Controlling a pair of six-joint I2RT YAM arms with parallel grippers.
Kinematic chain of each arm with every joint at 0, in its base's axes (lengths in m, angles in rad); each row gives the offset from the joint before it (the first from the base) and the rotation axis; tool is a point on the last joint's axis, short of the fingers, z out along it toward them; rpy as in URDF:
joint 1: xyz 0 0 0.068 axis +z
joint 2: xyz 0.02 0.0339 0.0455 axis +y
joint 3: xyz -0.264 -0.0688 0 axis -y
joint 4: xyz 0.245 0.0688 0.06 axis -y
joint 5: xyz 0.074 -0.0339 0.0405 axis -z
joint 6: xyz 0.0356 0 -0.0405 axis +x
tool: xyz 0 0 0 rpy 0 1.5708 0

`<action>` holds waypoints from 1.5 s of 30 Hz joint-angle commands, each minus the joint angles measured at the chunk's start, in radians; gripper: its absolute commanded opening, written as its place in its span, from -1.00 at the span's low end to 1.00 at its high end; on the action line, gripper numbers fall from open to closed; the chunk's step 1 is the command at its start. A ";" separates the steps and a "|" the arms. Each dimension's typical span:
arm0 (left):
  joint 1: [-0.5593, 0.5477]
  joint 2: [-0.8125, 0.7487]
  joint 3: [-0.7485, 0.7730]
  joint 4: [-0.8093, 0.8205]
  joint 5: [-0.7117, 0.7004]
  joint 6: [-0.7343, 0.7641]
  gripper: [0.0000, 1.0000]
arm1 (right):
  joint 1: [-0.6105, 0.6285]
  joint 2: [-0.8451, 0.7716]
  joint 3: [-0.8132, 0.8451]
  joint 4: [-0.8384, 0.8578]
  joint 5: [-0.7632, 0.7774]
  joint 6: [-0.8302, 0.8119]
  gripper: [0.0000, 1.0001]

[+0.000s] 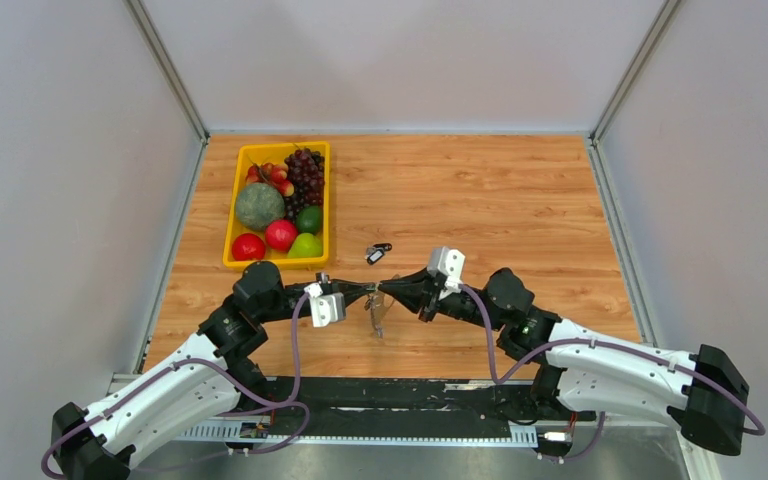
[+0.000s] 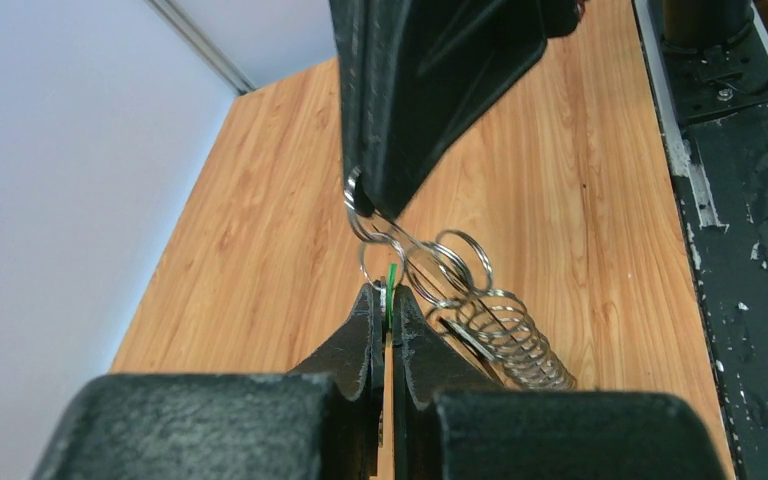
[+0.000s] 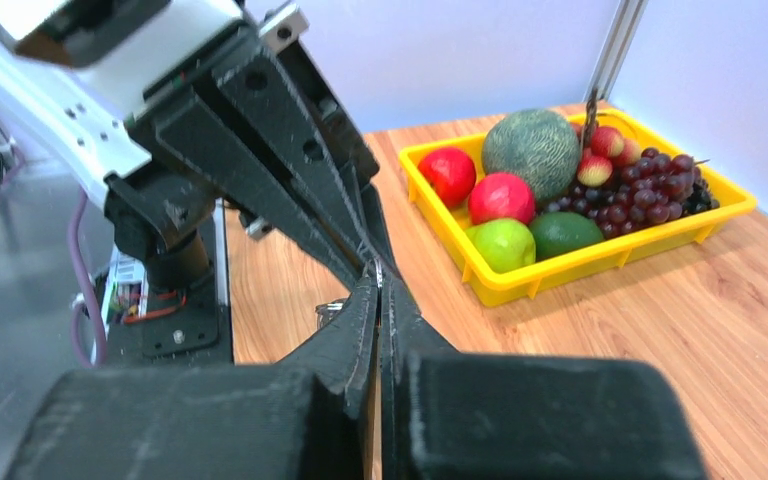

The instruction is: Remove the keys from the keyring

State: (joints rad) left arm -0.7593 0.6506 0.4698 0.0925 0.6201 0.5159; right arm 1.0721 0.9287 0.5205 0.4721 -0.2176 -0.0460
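Your left gripper (image 2: 387, 300) is pinched shut on a green sliver of the keys (image 2: 391, 278). Your right gripper (image 3: 378, 285) meets it tip to tip, clamped on the end loop of the keyring (image 2: 450, 265), whose silver wire rings sag into a coil below. Both tips hang above the table (image 1: 520, 200), nearer you than the yellow tray (image 1: 230, 215) and just right of its near right corner. Right of the tray, bare wood runs to the side rail. A small dark object (image 1: 378, 252) lies just beyond the gripper tips. The tray holds a melon (image 1: 260, 206) and grapes (image 1: 305, 175).
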 commanded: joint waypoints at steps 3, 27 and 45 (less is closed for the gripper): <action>-0.006 -0.008 0.015 0.017 0.040 0.016 -1.00 | -0.002 -0.037 0.000 0.135 0.061 0.082 -1.00; -0.008 -0.015 0.034 -0.008 -0.121 0.006 -1.00 | -0.003 0.043 0.099 0.007 -0.177 0.151 -1.00; -0.007 -0.038 0.035 -0.008 -0.140 0.015 -1.00 | -0.028 0.129 0.180 -0.292 -0.053 0.064 -1.00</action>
State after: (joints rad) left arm -0.7708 0.6289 0.4698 0.0254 0.4908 0.5232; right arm 1.0500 1.0416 0.6601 0.2783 -0.2890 0.0509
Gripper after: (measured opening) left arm 0.028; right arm 0.006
